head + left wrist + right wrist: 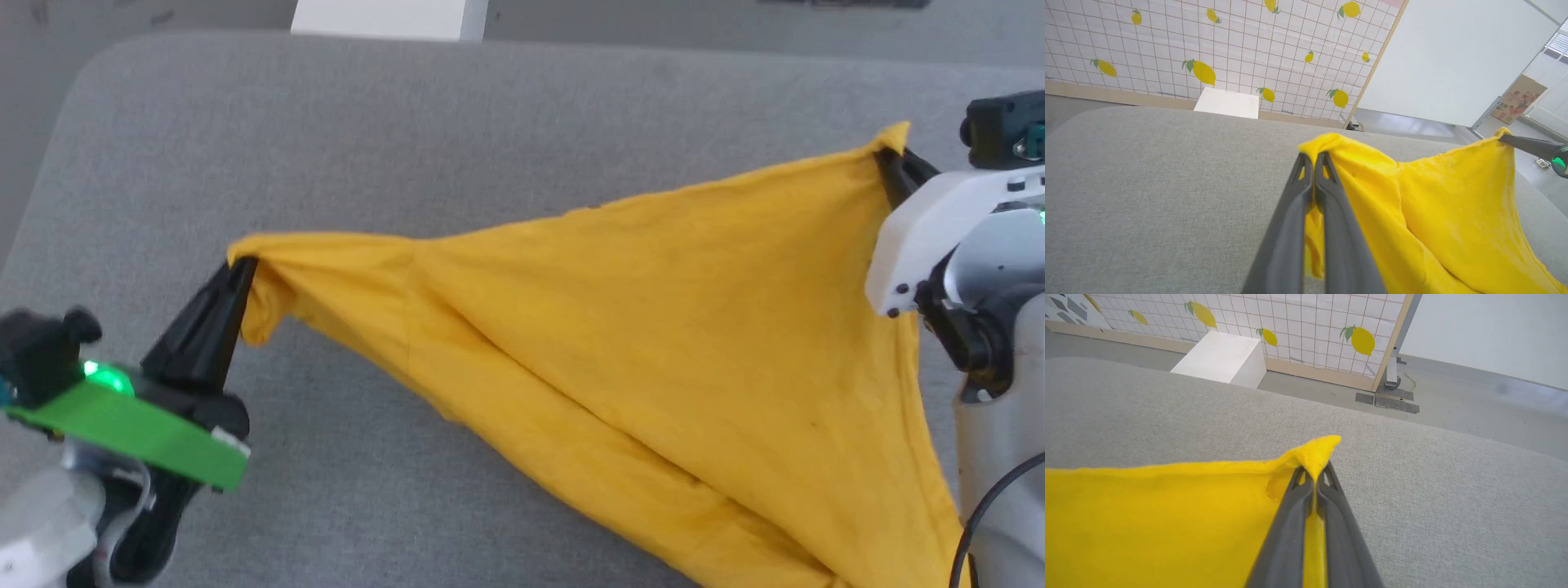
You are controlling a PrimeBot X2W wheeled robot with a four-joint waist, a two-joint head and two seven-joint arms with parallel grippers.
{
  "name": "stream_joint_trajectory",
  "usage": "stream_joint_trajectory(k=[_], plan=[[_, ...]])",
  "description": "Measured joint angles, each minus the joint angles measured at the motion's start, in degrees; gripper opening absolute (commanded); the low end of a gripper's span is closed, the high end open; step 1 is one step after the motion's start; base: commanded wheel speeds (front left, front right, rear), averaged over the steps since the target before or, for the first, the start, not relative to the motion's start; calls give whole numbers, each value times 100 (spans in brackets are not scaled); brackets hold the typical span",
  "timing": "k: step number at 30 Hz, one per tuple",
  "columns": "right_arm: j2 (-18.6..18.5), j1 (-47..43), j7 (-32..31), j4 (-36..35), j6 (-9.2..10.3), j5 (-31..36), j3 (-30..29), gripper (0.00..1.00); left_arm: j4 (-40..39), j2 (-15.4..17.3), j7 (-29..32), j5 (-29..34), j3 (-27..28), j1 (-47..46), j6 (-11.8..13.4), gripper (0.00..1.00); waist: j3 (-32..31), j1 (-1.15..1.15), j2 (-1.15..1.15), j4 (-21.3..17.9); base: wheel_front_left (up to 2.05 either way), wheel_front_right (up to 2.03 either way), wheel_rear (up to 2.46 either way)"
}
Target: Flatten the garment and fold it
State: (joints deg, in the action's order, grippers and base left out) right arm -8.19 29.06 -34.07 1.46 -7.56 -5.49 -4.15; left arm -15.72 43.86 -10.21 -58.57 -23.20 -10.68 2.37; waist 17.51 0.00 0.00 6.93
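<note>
Garment [653,327], a bright yellow soft T-shirt, is hanging stretched over the grey fabric-covered desk [408,122], plain side showing. The dark-fingered left claw [241,265] and right claw [886,159] are each clamping a corner. Limp and light, it is likely handling best by hems and corners.

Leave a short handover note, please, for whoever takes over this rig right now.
Left gripper: shut on a bunched corner of the garment.
Right gripper: shut on another corner.
Garment: stretched between them over the grey table, plain yellow side showing, the rest trailing toward the near right.
Done: two corners gripped, top edge pulled taut.
Left: lay it flat, smooth it, fold it.
</note>
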Motion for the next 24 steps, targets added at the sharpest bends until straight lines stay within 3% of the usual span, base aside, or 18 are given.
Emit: stream_joint_trajectory(k=[9, 18, 24], plan=[[-8, 524, 563, 275, 0, -80, 297, 0, 642, -247, 942, 453, -334, -1727, 302, 0, -770, 0, 0, -268, 0, 0, 0], [-32, 1850, 814, 1111, 0, 140, 588, 0, 2178, -759, 1772, 800, -598, -3926, 328, 0, -1376, 0, 0, -590, 0, 0, 0], [160, 2778, 1114, 1718, 0, 455, 680, 0, 3166, -980, 1588, 1247, -528, -5163, 425, 0, -1458, 0, 0, -833, 0, 0, 0]])
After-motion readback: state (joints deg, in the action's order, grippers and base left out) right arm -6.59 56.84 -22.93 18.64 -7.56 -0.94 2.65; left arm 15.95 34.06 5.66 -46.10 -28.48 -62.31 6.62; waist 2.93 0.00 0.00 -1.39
